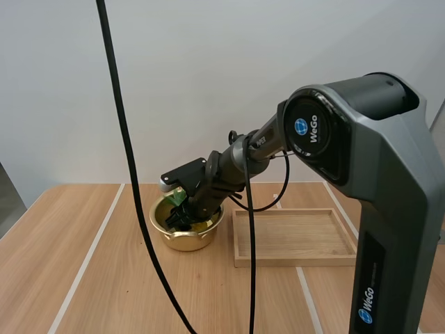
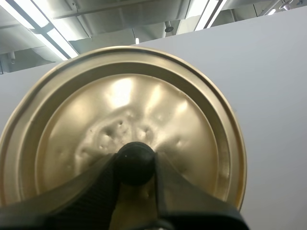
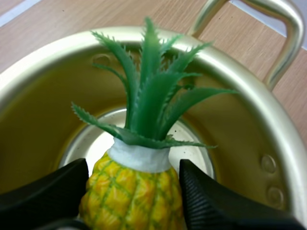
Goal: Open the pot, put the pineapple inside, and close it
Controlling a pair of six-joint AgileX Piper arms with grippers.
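Observation:
The gold pot (image 1: 169,234) stands uncovered on the wooden table, left of the tray. My right gripper (image 1: 182,216) reaches down into it, open around a toy pineapple (image 3: 129,196) with a yellow body and green leaves (image 3: 148,96). In the right wrist view the fruit rests inside the pot (image 3: 240,96), and the black fingers (image 3: 211,201) stand open on both sides of it. My left gripper (image 2: 135,165) is shut on the black knob (image 2: 135,160) of the gold lid (image 2: 144,105), which it holds up in the air with the lid's top facing the camera.
A shallow wooden tray (image 1: 292,260) lies right of the pot with nothing in it. The right arm's grey base (image 1: 389,209) rises at the near right. One loop handle (image 3: 283,33) of the pot sticks out past its rim.

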